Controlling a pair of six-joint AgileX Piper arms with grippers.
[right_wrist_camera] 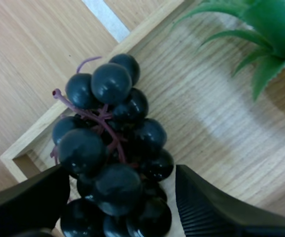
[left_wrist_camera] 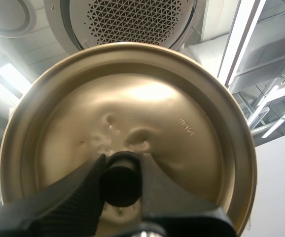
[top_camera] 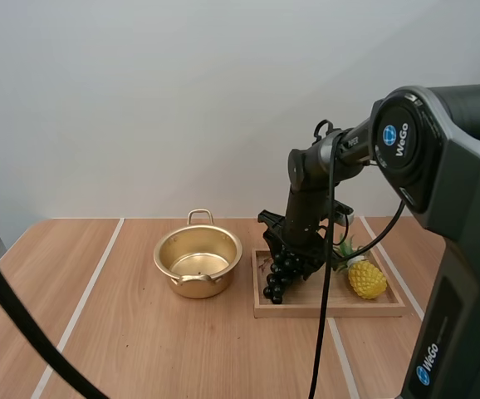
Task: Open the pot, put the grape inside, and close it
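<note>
A gold pot (top_camera: 198, 259) stands open on the table, left of a wooden tray (top_camera: 340, 306). A bunch of dark grapes (top_camera: 278, 274) lies at the tray's left end. My right gripper (top_camera: 295, 249) is lowered over the bunch. In the right wrist view its black fingers (right_wrist_camera: 206, 207) stand apart on either side of the grapes (right_wrist_camera: 113, 148), the gripper (right_wrist_camera: 122, 172) open with a thin gap at one finger. My left gripper (left_wrist_camera: 121, 181) is shut on the black knob (left_wrist_camera: 121, 190) of the gold lid (left_wrist_camera: 147, 103), held up with its top toward the camera.
A yellow toy pineapple (top_camera: 366, 278) with green leaves (right_wrist_camera: 266, 34) lies in the tray to the right of the grapes. Bare table spreads to the left of and in front of the pot.
</note>
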